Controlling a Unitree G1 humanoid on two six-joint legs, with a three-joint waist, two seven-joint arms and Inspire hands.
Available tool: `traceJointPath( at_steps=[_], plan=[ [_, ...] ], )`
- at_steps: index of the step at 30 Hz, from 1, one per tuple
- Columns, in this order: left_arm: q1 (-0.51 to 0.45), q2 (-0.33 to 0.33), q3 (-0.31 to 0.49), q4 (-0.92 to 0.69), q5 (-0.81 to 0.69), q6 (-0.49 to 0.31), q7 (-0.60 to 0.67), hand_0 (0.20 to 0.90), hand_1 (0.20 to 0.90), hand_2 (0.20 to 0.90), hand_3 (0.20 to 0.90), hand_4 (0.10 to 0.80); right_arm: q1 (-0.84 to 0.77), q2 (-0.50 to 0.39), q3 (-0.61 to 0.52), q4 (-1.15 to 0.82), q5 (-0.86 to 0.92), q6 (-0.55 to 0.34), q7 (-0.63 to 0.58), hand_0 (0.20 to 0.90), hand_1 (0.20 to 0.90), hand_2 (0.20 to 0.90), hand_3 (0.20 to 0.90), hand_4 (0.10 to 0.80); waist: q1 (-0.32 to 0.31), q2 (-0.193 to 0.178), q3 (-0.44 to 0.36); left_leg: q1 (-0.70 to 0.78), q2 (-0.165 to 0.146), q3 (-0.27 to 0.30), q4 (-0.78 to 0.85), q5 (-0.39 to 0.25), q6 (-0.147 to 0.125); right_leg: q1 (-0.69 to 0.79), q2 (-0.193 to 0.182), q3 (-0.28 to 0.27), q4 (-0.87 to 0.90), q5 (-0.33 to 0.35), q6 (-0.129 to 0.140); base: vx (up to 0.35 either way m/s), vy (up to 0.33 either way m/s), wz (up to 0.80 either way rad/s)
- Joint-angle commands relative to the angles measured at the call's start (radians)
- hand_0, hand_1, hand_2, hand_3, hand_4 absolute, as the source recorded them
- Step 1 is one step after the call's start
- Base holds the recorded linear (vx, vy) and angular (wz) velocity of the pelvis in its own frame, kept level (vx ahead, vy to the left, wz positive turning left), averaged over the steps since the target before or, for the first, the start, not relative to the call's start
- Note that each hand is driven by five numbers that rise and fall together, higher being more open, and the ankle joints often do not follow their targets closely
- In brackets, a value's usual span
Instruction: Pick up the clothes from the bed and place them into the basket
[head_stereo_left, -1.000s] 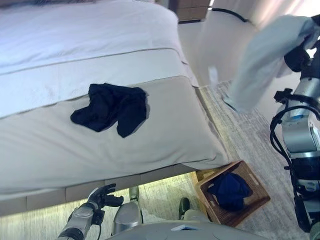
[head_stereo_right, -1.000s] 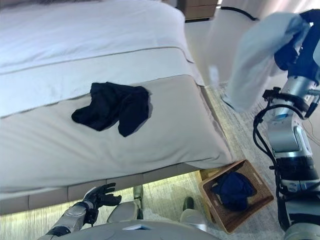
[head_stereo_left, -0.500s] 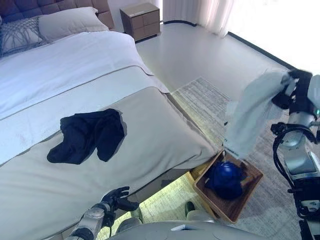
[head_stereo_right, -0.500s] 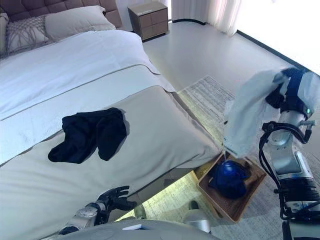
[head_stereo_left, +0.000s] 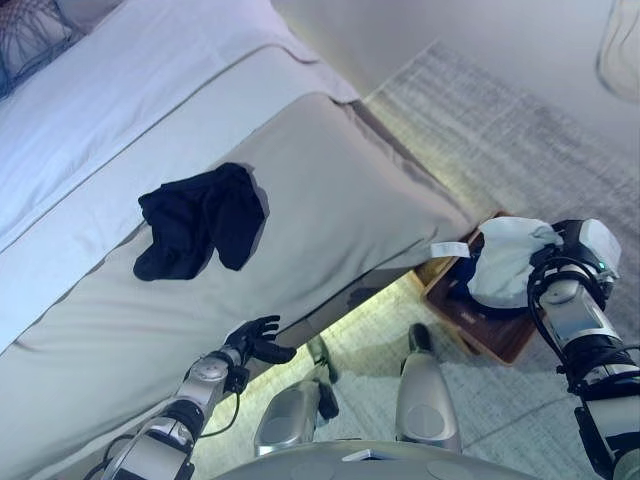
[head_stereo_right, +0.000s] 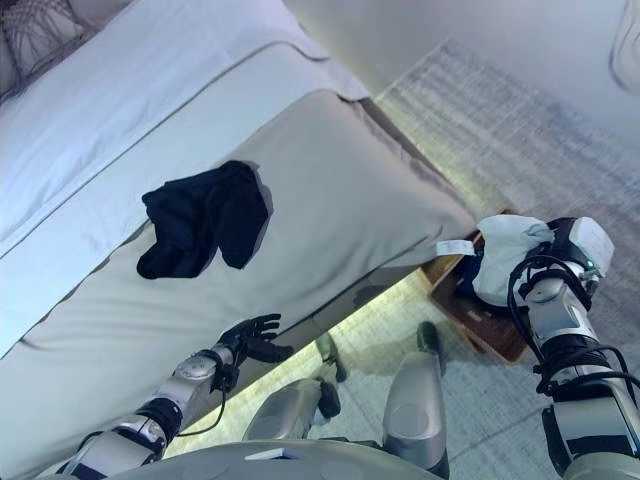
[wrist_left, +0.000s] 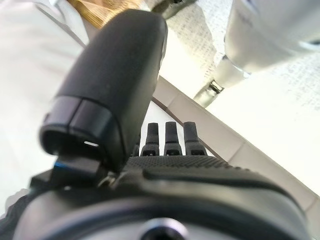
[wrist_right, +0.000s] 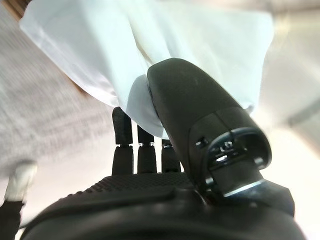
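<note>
A black garment (head_stereo_left: 200, 218) lies crumpled on the beige cover of the bed (head_stereo_left: 330, 190). On the floor past the bed's corner stands a brown wicker basket (head_stereo_left: 497, 338). A light grey-white garment (head_stereo_left: 505, 262) rests bunched on top of it, over a dark blue garment (head_stereo_left: 463, 273). My right hand (wrist_right: 192, 102) is low at the basket, shut on the light garment, which is pinched between thumb and fingers (wrist_right: 139, 146). My left hand (head_stereo_left: 256, 340) hangs open over the bed's near edge, holding nothing.
A grey rug (head_stereo_left: 520, 150) lies under the basket and beside the bed. White bedding (head_stereo_left: 130, 90) covers the far part of the bed. A pale round object (head_stereo_left: 622, 50) shows at the far right edge.
The camera has tilted down. My right hand has dropped from high above the floor to the basket, bringing the light garment down onto it. The left hand has shifted a little, and the black garment has stayed put.
</note>
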Motion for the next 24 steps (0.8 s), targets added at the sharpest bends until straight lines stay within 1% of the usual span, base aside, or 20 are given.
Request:
traceJointPath(
  at_steps=[1, 2, 4, 5, 6, 7, 8, 10, 13, 16, 21, 22, 24],
  plan=[
    [-0.006, 0.025, -0.043, -0.054, -0.059, -0.072, -0.005, 0.900, 0.900, 0.900, 0.900, 0.800, -0.177, -0.104, 0.045, 0.043, 0.015, -0.038, -0.067, 0.300, 0.300, 0.300, 0.200, 0.100, 0.020, -0.021, 0.010, -0.034, -0.035, -0.101, 0.217, -0.177, 0.015, 0.029, 0.050, -0.125, 0.042, -0.075, -0.112, -0.065, -0.047, 0.05],
    [-0.008, 0.026, -0.049, -0.069, -0.069, -0.078, -0.003, 0.900, 0.900, 0.900, 0.900, 0.800, -0.197, -0.110, 0.053, 0.059, 0.017, -0.027, -0.064, 0.300, 0.300, 0.300, 0.200, 0.100, 0.021, -0.017, 0.018, -0.040, -0.043, -0.109, 0.234, -0.197, 0.009, 0.016, 0.044, -0.118, 0.071, -0.106, -0.109, -0.060, -0.022, 0.05],
    [-0.010, 0.029, -0.053, -0.082, -0.081, -0.088, -0.002, 0.900, 0.900, 0.900, 0.900, 0.800, -0.218, -0.115, 0.063, 0.085, 0.029, -0.022, -0.070, 0.300, 0.300, 0.300, 0.200, 0.100, 0.023, -0.010, 0.029, -0.062, -0.047, -0.109, 0.256, -0.201, 0.011, -0.008, 0.039, -0.118, 0.098, -0.114, -0.114, -0.057, -0.016, 0.09],
    [-0.015, 0.033, -0.059, -0.101, -0.096, -0.092, 0.001, 0.900, 0.900, 0.900, 0.900, 0.800, -0.243, -0.115, 0.069, 0.128, 0.044, -0.012, -0.087, 0.608, 0.608, 0.608, 0.560, 0.460, 0.028, 0.001, 0.045, -0.095, -0.055, -0.114, 0.293, -0.208, 0.016, -0.040, 0.034, -0.117, 0.136, -0.126, -0.122, -0.073, -0.024, 0.09],
    [-0.014, 0.035, -0.060, -0.109, -0.099, -0.093, 0.001, 0.900, 0.900, 0.900, 0.900, 0.800, -0.256, -0.115, 0.070, 0.152, 0.047, 0.001, -0.086, 0.808, 0.808, 0.808, 0.793, 0.693, 0.030, 0.006, 0.052, -0.113, -0.059, -0.117, 0.311, -0.211, 0.018, -0.056, 0.032, -0.115, 0.157, -0.132, -0.126, -0.085, -0.030, 0.11],
    [-0.013, 0.038, -0.060, -0.116, -0.103, -0.090, 0.002, 0.900, 0.900, 0.900, 0.900, 0.800, -0.264, -0.116, 0.070, 0.170, 0.042, 0.019, -0.078, 0.900, 0.900, 0.900, 0.900, 0.800, 0.033, 0.009, 0.056, -0.125, -0.062, -0.120, 0.323, -0.213, 0.019, -0.068, 0.032, -0.114, 0.172, -0.137, -0.128, -0.057, -0.028, 0.17],
    [-0.014, 0.042, -0.064, -0.125, -0.106, -0.086, 0.002, 0.900, 0.900, 0.900, 0.900, 0.800, -0.281, -0.113, 0.076, 0.234, 0.047, 0.031, -0.078, 0.900, 0.900, 0.900, 0.900, 0.800, 0.040, 0.017, 0.068, -0.151, -0.069, -0.128, 0.345, -0.212, 0.022, -0.089, 0.031, -0.111, 0.199, -0.144, -0.135, -0.046, -0.029, 0.17],
    [-0.008, 0.052, -0.067, -0.138, -0.110, -0.083, 0.000, 0.900, 0.900, 0.900, 0.900, 0.800, -0.289, -0.114, 0.076, 0.287, 0.057, 0.055, -0.060, 0.900, 0.900, 0.900, 0.900, 0.800, 0.047, 0.025, 0.079, -0.168, -0.074, -0.133, 0.355, -0.210, 0.024, -0.102, 0.029, -0.109, 0.212, -0.148, -0.139, -0.035, -0.019, 0.13],
    [0.001, 0.061, -0.062, -0.141, -0.118, -0.084, -0.009, 0.900, 0.900, 0.900, 0.900, 0.800, -0.291, -0.126, 0.072, 0.351, 0.070, 0.067, -0.043, 0.900, 0.900, 0.900, 0.900, 0.800, 0.053, 0.033, 0.088, -0.176, -0.079, -0.135, 0.351, -0.200, 0.025, -0.111, 0.028, -0.110, 0.220, -0.148, -0.142, -0.011, 0.028, 0.11],
    [0.015, 0.064, -0.057, -0.152, -0.117, -0.077, -0.015, 0.900, 0.900, 0.900, 0.900, 0.800, -0.271, -0.136, 0.054, 0.375, 0.094, 0.078, -0.046, 0.900, 0.900, 0.900, 0.900, 0.800, 0.056, 0.036, 0.092, -0.170, -0.082, -0.140, 0.335, -0.188, 0.024, -0.108, 0.028, -0.110, 0.215, -0.142, -0.141, 0.010, 0.053, 0.10],
    [0.034, 0.068, -0.051, -0.161, -0.121, -0.066, -0.021, 0.900, 0.900, 0.900, 0.900, 0.800, -0.228, -0.148, 0.014, 0.383, 0.125, 0.057, -0.016, 0.900, 0.900, 0.900, 0.900, 0.800, 0.059, 0.028, 0.088, -0.146, -0.083, -0.143, 0.303, -0.179, 0.022, -0.077, 0.034, -0.113, 0.167, -0.121, -0.133, 0.031, 0.071, 0.06],
    [0.040, 0.073, -0.049, -0.160, -0.120, -0.061, -0.026, 0.900, 0.900, 0.900, 0.900, 0.800, -0.213, -0.152, -0.001, 0.373, 0.140, 0.035, -0.007, 0.900, 0.900, 0.900, 0.900, 0.800, 0.059, 0.019, 0.084, -0.131, -0.080, -0.143, 0.289, -0.177, 0.021, -0.059, 0.037, -0.110, 0.138, -0.107, -0.127, 0.060, 0.089, 0.08],
    [0.047, 0.077, -0.044, -0.159, -0.121, -0.055, -0.027, 0.900, 0.900, 0.900, 0.900, 0.800, -0.198, -0.150, -0.011, 0.344, 0.135, 0.023, 0.009, 0.900, 0.900, 0.900, 0.900, 0.800, 0.059, 0.003, 0.075, -0.110, -0.076, -0.144, 0.268, -0.177, 0.021, -0.033, 0.044, -0.103, 0.089, -0.085, -0.119, 0.029, 0.094, 0.11]
  ],
)
